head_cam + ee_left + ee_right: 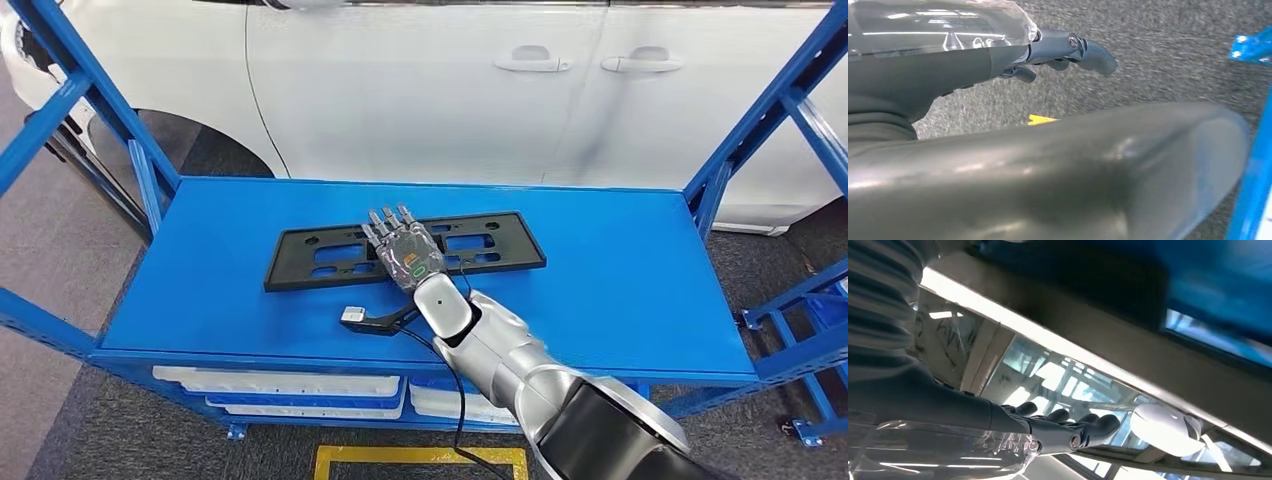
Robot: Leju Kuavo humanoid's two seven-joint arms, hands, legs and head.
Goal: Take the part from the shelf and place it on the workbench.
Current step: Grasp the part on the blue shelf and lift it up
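Observation:
The part, a long flat black plastic frame with cut-outs (pixel 520 250), lies across the middle of the blue shelf top (pixel 620 290). My right hand (pixel 405 248) reaches in from below and lies over the frame's middle, back upward, fingers stretched out toward the car. Whether it touches the frame I cannot tell. In the right wrist view the same hand (pixel 1058 430) has its fingers nearly straight with nothing between them. My left hand (pixel 1068 52) hangs over the grey floor, fingers loose, holding nothing.
A white car (pixel 450 90) stands close behind the shelf. Blue slanted uprights rise at the left (pixel 100 100) and right (pixel 770 110) ends. White trays (pixel 290 385) sit on the lower level. A yellow floor marking (pixel 420 460) lies in front.

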